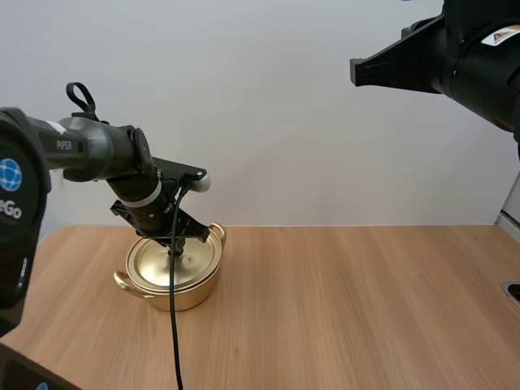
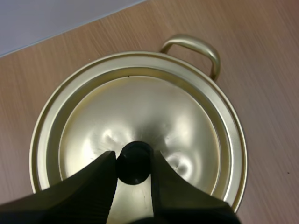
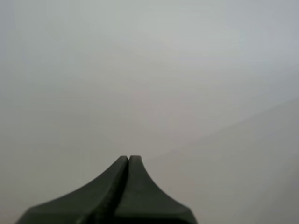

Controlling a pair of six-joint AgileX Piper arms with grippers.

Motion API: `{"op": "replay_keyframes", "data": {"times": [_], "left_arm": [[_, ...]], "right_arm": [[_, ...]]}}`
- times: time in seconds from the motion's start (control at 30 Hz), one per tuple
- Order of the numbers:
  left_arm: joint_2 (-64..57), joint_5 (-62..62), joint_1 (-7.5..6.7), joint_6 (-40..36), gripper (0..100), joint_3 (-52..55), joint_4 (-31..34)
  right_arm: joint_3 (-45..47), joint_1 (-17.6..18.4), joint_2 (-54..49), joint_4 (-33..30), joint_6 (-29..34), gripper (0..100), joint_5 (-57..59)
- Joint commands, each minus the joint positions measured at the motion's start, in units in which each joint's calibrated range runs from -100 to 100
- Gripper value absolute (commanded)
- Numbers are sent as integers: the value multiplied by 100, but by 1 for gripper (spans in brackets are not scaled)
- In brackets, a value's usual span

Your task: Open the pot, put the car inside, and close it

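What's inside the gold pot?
You can't see inside: the gold lid sits on the pot and covers it. On top of the lid is a black knob, and the left gripper pinches it between its jaws.

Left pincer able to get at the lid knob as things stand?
Probably yes: the left pincer has its fingers on either side of the black knob on the lid and seems to pinch it; nothing lies between.

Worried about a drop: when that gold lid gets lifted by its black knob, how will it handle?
The lid looks like thin shiny metal, so probably stiff and light. Its knob is small and round, so it may swivel or slip in the left gripper.
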Motion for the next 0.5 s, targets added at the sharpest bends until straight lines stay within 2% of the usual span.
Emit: {"op": "replay_keyframes", "data": {"times": [0.0,0.17,0.47], "left_arm": [[34,-25,0,2,7,12,-3],[38,-156,0,2,35,12,-26],[38,-343,0,-32,100,12,-94]], "right_arm": [[-3,0,-2,-1,2,0,0],[-3,0,-2,-1,2,0,192],[-3,0,-2,-1,2,0,294]]}}
